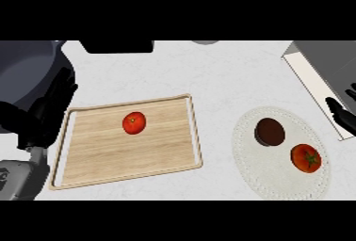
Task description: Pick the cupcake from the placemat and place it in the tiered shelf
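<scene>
A dark brown cupcake (270, 131) stands on the round white placemat (278, 181) at the right. The wooden shelf (125, 157), seen from above as a flat rimmed board, lies left of centre. My right hand (341, 114) shows at the right edge, above and right of the cupcake and apart from it, with its fingers relaxed and holding nothing. At the left edge my left hand (49, 110) rests beside the shelf's left rim, fingers up and open.
One tomato (306, 158) lies on the placemat just right of and below the cupcake. Another tomato (134, 123) sits on the wooden shelf. A grey box (327, 61) stands at the upper right, behind my right hand. A black object (117, 46) sits at the counter's far edge.
</scene>
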